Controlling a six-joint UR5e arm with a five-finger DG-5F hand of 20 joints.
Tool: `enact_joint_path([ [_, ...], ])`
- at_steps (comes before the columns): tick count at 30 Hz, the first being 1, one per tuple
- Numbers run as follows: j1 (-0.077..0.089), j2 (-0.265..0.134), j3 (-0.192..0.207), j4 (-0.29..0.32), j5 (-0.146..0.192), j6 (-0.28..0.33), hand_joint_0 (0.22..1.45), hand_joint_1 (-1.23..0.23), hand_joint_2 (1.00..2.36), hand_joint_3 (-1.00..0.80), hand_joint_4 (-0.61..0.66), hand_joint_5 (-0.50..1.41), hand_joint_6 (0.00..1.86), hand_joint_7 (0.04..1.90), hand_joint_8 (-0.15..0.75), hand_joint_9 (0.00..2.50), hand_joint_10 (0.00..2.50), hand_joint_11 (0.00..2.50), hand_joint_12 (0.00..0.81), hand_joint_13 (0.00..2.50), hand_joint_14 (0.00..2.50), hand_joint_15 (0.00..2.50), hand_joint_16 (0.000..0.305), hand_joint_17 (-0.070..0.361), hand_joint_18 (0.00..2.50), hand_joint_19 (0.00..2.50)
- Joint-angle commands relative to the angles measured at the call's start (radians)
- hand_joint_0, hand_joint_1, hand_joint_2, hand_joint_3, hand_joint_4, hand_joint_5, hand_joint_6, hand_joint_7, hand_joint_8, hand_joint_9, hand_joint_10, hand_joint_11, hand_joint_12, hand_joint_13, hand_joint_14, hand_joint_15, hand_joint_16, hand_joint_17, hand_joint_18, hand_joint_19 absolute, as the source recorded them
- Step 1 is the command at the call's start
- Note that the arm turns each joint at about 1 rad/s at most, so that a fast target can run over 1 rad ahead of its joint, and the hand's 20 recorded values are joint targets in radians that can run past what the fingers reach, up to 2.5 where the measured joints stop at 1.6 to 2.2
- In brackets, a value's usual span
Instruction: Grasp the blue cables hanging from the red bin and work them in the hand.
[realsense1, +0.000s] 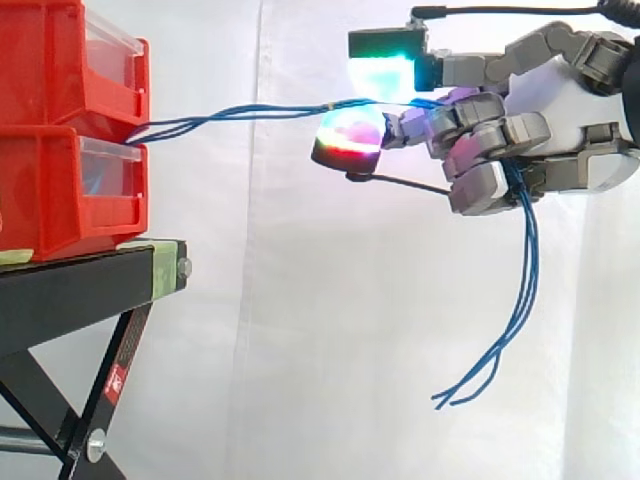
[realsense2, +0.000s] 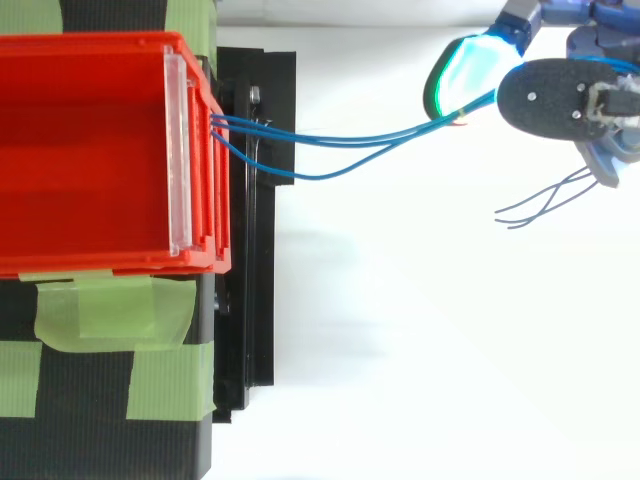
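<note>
Blue cables (realsense1: 250, 110) run almost level from the gap between the two stacked red bins (realsense1: 60, 60) at the front edge of the black stand (realsense1: 70, 290), cross open air and enter the hand (realsense1: 560, 110). Its fingers are curled round the strands, and the loose tails drop from under the palm and dangle well clear of the stand. Working them well probably means small rolling moves between the glowing pads (realsense1: 385, 70) with the wrist kept where it is. The span has only a shallow sag, so drawing away would likely tug the cables out or shift the bins. Nothing stands between hand and bins. Green tape (realsense2: 110, 310) lies along the stand's top and a white curtain (realsense1: 250, 350) hangs behind. The free tails look likeliest to snag on the fingers.
</note>
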Motion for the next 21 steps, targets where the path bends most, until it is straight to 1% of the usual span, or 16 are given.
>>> enact_joint_path([
  [1,0.003,0.000,0.000,0.001,0.001,-0.001,0.99,-0.55,1.02,-0.29,0.25,0.29,0.12,1.26,0.367,0.60,2.50,2.50,0.396,1.04,2.34,1.36,0.051,0.115,1.28,1.39],
  [2,0.005,0.000,0.000,0.001,0.001,-0.001,1.00,-0.55,1.02,-0.20,0.24,0.29,0.11,1.26,0.364,0.60,2.50,2.50,0.404,1.04,2.35,1.37,0.052,0.116,1.28,1.39],
  [3,0.003,0.000,0.000,0.001,0.001,0.000,1.01,-0.56,1.02,-0.07,0.23,0.30,0.10,1.26,0.364,0.58,2.50,2.50,0.411,1.03,2.39,1.37,0.052,0.116,1.28,1.39],
  [4,0.003,0.000,0.000,0.001,0.001,-0.001,1.01,-0.56,1.02,-0.07,0.23,0.30,0.10,1.26,0.368,0.56,2.50,2.50,0.414,1.02,2.41,1.38,0.052,0.117,1.29,1.40],
  [5,0.003,0.000,0.000,0.001,0.001,-0.001,0.97,-0.56,1.02,-0.26,0.23,0.30,0.08,1.28,0.375,0.56,2.50,2.50,0.412,1.02,2.38,1.43,0.052,0.116,1.30,1.39],
  [6,0.005,0.000,-0.001,0.001,0.001,0.000,0.95,-0.56,1.02,-0.38,0.23,0.30,0.06,1.28,0.386,0.56,2.50,2.50,0.404,1.00,2.42,1.41,0.051,0.115,1.29,1.40],
  [7,0.005,0.000,0.000,0.001,0.001,0.000,0.94,-0.56,1.02,-0.44,0.23,0.30,0.05,1.29,0.386,0.56,2.50,2.50,0.409,0.99,2.44,1.41,0.051,0.115,1.29,1.40],
  [8,0.006,0.000,0.000,0.001,0.001,-0.001,0.92,-0.55,1.02,-0.56,0.24,0.30,0.04,1.29,0.391,0.56,2.50,2.50,0.406,0.98,2.47,1.39,0.051,0.114,1.29,1.40],
  [11,0.006,0.000,0.000,0.001,-0.001,0.000,0.91,-0.55,1.01,-0.64,0.24,0.31,0.03,1.30,0.399,0.55,2.50,2.50,0.409,0.97,2.50,1.42,0.051,0.114,1.29,1.41],
  [16,0.011,0.000,0.000,-0.007,-0.013,0.002,0.89,-0.54,1.01,-0.69,0.26,0.30,0.05,1.29,0.410,0.55,2.50,2.50,0.408,0.91,2.50,1.44,0.050,0.113,1.32,1.44],
  [17,0.012,0.000,0.000,-0.012,-0.024,0.002,0.89,-0.54,1.01,-0.70,0.26,0.30,0.05,1.29,0.416,0.55,2.50,2.50,0.410,0.91,2.50,1.45,0.050,0.112,1.33,1.46],
  [19,0.014,0.000,0.000,-0.016,-0.029,0.002,0.89,-0.55,1.01,-0.70,0.26,0.30,0.07,1.28,0.420,0.57,2.50,2.50,0.415,0.90,2.50,1.47,0.049,0.109,1.37,1.52],
  [20,0.014,0.000,0.000,-0.024,-0.052,0.002,0.89,-0.55,1.01,-0.69,0.27,0.31,0.08,1.28,0.418,0.57,2.50,2.50,0.421,0.90,2.50,1.47,0.048,0.108,1.39,1.56],
  [21,0.015,0.000,0.000,-0.024,-0.056,0.002,0.90,-0.56,1.01,-0.68,0.27,0.31,0.08,1.27,0.422,0.59,2.50,2.50,0.426,0.90,2.50,1.51,0.047,0.106,1.41,1.62],
])
